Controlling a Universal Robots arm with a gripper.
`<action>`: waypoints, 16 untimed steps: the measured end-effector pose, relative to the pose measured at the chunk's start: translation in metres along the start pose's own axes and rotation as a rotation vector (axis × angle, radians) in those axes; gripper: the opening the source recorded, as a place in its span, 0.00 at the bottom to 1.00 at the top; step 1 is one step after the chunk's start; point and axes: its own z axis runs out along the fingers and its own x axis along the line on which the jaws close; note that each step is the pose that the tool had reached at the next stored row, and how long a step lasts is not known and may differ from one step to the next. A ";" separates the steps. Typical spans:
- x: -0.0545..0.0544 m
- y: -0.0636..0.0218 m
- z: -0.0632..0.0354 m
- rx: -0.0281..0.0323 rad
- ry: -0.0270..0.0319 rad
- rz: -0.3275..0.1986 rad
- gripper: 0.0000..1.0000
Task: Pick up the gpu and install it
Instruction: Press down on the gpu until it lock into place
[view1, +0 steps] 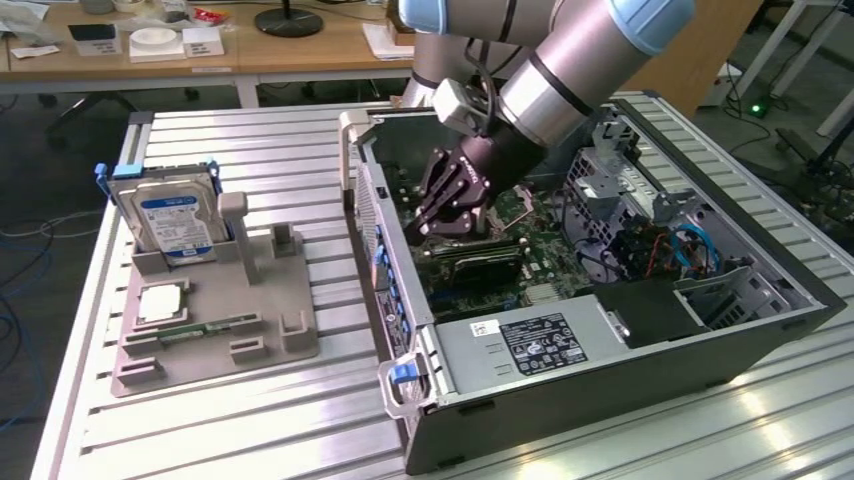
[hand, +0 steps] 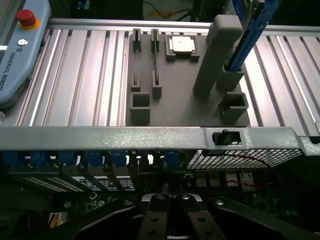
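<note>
GPU (view1: 470, 258) sits slotted inside the computer case (view1: 747, 330), closed fingers (hand: 172, 215) resting just above it.

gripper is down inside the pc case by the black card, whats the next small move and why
Probably a short, straight press downward. The shut gripper sits low in the open grey computer case, right above the thin flat black gpu card lying along the green motherboard. Whether the card is fully seated can't be told, so keep the move small.
</note>
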 end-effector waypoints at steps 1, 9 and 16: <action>0.000 0.0000 0.0000 0.0001 0.0000 0.000 0.10; -0.003 0.0001 0.0018 -0.0001 0.0000 0.000 0.10; -0.003 0.0009 0.0031 -0.0007 -0.0001 0.000 0.10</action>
